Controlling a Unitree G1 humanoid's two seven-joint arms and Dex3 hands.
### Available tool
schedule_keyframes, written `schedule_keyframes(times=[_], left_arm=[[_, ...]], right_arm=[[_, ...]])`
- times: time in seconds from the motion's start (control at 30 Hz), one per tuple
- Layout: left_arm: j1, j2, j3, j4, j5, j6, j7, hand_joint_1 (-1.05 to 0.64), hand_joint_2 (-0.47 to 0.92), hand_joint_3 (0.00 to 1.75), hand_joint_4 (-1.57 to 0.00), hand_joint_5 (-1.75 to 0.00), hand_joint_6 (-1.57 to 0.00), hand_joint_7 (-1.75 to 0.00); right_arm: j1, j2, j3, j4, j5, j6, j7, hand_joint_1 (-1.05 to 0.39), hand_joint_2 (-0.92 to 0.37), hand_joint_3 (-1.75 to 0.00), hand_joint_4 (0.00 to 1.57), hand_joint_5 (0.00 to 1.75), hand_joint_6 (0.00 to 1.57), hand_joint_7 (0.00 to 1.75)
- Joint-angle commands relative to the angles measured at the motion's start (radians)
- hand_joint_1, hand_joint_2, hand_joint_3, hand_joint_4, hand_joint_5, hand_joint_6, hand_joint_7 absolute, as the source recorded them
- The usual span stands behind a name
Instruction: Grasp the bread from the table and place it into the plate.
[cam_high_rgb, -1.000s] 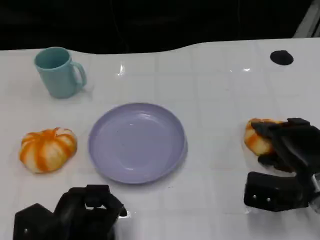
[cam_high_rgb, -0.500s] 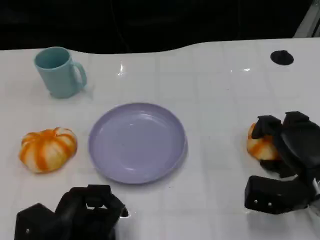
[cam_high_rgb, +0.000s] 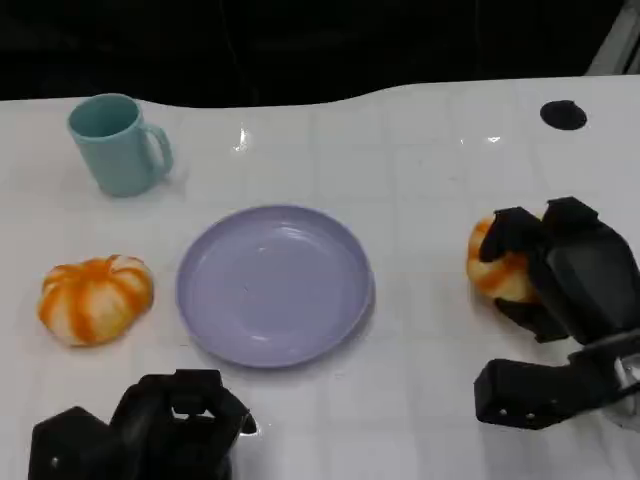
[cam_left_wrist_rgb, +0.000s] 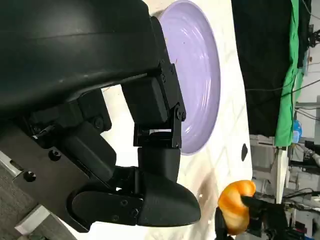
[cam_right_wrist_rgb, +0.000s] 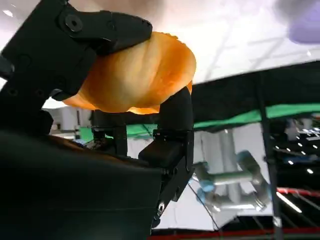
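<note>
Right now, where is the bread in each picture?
Head view: the bread is at the right, in the right hand.
Left wrist view: bread at the lower right corner.
Right wrist view: bread up close, upper middle.
Shared landmark: the plate.

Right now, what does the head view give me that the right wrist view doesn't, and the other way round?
Head view alone: the teal mug, the orange-striped bread left of the plate, the left hand low by the table's near edge, and the gap between the right hand and the plate. Right wrist view alone: the fingers wrapped over and under the held bread. Both share the right hand gripping that bread; of the plate, the wrist view catches just a corner.
</note>
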Motion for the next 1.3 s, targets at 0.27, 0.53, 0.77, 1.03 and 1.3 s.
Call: schedule_keyframes(times=[0.27,0.53,0.77,1.03,1.3], left_arm=[[-0.002,0.008,0.003,0.010,-0.004,-0.012,0.000,-1.05,0.51,0.74,-1.57,-1.23,-1.39,-0.85],[-0.001,0.009,0.000,0.014,0.000,-0.021,0.000,-1.05,0.51,0.75,-1.57,-1.23,-1.39,-0.85],[-0.004,0.010,-0.002,0.023,0.002,-0.031,0.001,-1.05,0.51,0.75,-1.57,-1.22,-1.39,-0.84],[-0.003,0.009,-0.006,0.021,0.003,-0.026,-0.001,-1.05,0.50,0.74,-1.57,-1.23,-1.40,-0.84],[0.001,0.008,-0.008,0.015,0.002,-0.024,0.002,-1.05,0.51,0.74,-1.57,-1.23,-1.40,-0.82]], right_arm=[[-0.049,0.065,0.017,-0.117,-0.014,-0.085,0.009,-0.15,-0.25,-1.37,0.99,1.75,0.74,1.75],[-0.145,0.184,0.070,-0.076,-0.038,-0.085,0.064,-0.16,-0.28,-1.31,1.00,1.75,0.75,1.75],[-0.225,0.302,0.098,0.033,-0.027,-0.092,0.110,-0.22,-0.38,-1.12,0.99,1.75,0.74,1.75],[-0.282,0.399,0.130,0.148,-0.040,-0.067,0.092,-0.25,-0.67,-0.41,0.98,1.75,0.80,1.53],[-0.301,0.440,0.133,0.209,-0.033,-0.057,0.086,-0.27,-0.65,-0.48,0.89,1.75,0.72,1.62]])
